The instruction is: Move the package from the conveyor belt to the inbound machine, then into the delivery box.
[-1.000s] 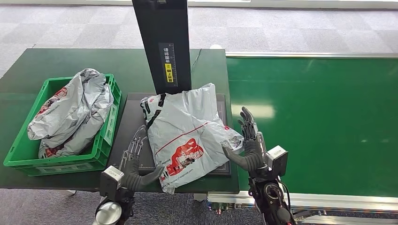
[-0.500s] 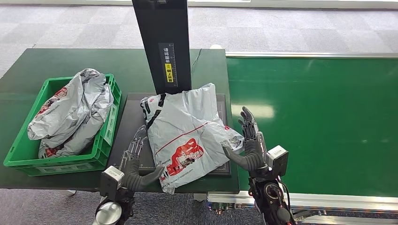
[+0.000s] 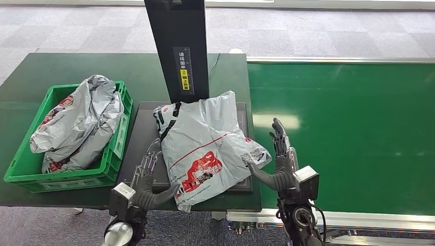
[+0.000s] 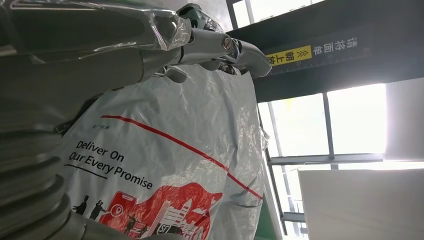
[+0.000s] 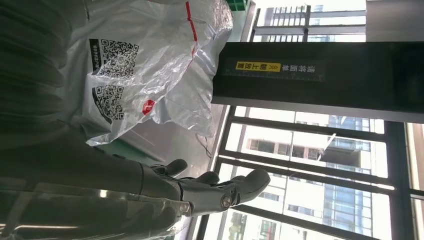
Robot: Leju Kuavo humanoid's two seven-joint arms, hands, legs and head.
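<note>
Since the earlier frames the right hand (image 3: 279, 156) is sitting a little further right in the picture, drawn slightly off the package's edge, while the package (image 3: 208, 148) and the left hand (image 3: 149, 177) are lying where they were. The grey package with the red print is resting in the centre of the head view on the dark flat plate of the inbound machine (image 3: 146, 133), its far end reaching toward the foot of the machine's black upright column (image 3: 177, 46). The left hand is waiting just beside the package's lower-left edge, fingers spread apart and holding nothing, its thumb reaching toward the bag's underside. The right hand is standing at the package's lower-right corner, fingers apart and pointing up the frame, its thumb stretching toward the corner with the printed codes; whether it is touching the bag cannot be told. In the left of the frame the green delivery box (image 3: 120, 141) is sitting on the dark green surface (image 3: 61, 69), already holding other grey bags (image 3: 77, 123). The green conveyor belt (image 3: 349, 133) is filling the right half of the head view.
</note>
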